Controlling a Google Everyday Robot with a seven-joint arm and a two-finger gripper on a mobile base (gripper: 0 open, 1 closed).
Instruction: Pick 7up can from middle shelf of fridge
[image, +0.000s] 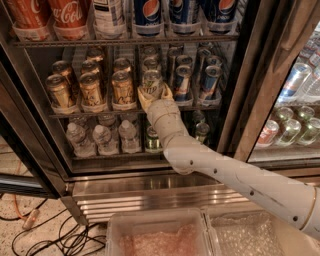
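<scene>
Silvery-white 7up can (152, 80) stands at the front of the middle shelf (60, 115), between a gold can (122, 87) and a blue can (181, 82). The gripper (155, 93) is closed around its base. Pulling it out askew could tip it or knock a neighbour.

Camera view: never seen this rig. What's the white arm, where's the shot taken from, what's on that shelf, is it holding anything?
There is only one camera. Its mounting isn't on record, but it looks along the robot's white arm into a drinks fridge. The arm belongs to a mobile robot and ends in a two-finger gripper, which is at the 7up can on the middle shelf. Gold cans stand left of that can and blue-silver cans stand right of it. Coke and Pepsi bottles sit on the rack above, water bottles on the rack below. The can is gripped; it stands on the shelf.
</scene>
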